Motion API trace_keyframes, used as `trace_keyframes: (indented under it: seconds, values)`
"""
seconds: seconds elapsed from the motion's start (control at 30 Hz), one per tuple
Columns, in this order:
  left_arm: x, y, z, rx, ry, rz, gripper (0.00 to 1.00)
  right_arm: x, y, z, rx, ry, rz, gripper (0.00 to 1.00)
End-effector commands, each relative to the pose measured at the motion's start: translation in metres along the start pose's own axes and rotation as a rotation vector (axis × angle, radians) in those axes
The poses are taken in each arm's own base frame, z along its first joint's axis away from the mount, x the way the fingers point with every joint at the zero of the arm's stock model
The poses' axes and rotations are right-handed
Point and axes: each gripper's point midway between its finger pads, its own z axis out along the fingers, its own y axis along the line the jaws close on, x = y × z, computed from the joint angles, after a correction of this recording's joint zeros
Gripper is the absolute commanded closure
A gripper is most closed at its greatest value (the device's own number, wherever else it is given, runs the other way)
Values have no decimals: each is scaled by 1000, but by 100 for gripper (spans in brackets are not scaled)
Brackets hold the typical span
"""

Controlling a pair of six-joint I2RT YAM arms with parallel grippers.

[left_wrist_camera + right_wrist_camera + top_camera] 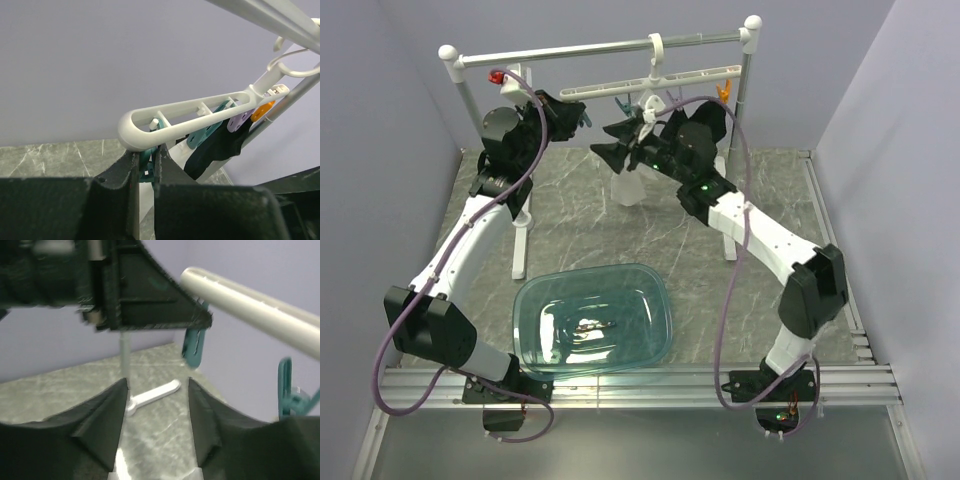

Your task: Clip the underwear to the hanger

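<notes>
The hanger (650, 80) hangs by its hook from the rail, with teal, purple and orange pegs under its bar. My left gripper (582, 111) is at the bar's left end. In the left wrist view it (146, 158) is shut on the end teal peg (145, 165) under the hanger (165, 117). My right gripper (612, 140) is open and empty just below the bar. In the right wrist view it (156, 385) faces the teal peg (193, 347). A whitish soft shape, seemingly the underwear (632, 186), hangs below the bar's middle, its top hidden by the grippers.
The grey rail (600, 48) on white posts spans the back. A clear teal tub (520, 312) with a small item inside sits at the front centre. Rail feet (520, 245) stand on the marbled mat.
</notes>
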Motion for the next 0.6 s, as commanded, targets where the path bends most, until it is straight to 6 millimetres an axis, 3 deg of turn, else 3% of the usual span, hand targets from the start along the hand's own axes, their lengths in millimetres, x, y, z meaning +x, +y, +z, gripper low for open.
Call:
trace_keyframes:
  seconds: [0.0, 0.03, 0.07, 0.1, 0.13, 0.2, 0.23, 0.27, 0.33, 0.5, 0.57]
  values:
    - [-34, -15, -1, 28, -87, -6, 100, -32, 15, -30, -49, -12, 21, 39]
    - [-34, -15, -2, 29, -86, -8, 100, -10, 19, -39, -49, 33, 48, 38]
    - [-33, -15, -2, 27, -85, -10, 100, -20, 22, -49, -43, 15, 44, 38]
    - [-34, -16, -2, 30, -87, -14, 100, -15, 24, -56, -31, 23, 55, 38]
    - [-34, -16, -2, 29, -88, -15, 100, 8, 29, -66, -26, 65, 88, 39]
    - [-35, -18, -2, 35, -84, -23, 100, 4, 34, -82, -11, 42, 76, 43]
    - [-36, -18, -2, 33, -87, -23, 100, 27, 39, -93, 7, 80, 139, 44]
    - [-37, -20, -3, 41, -86, -23, 100, 26, 41, -99, 24, 65, 150, 45]
    - [-37, -20, -3, 43, -85, -26, 100, 58, 34, -111, 124, 117, 253, 49]
    - [-38, -22, -5, 46, -79, -23, 100, 106, 8, -128, 312, 168, 525, 50]
    - [-38, -23, -6, 48, -73, -22, 100, 113, -5, -132, 414, 117, 624, 50]
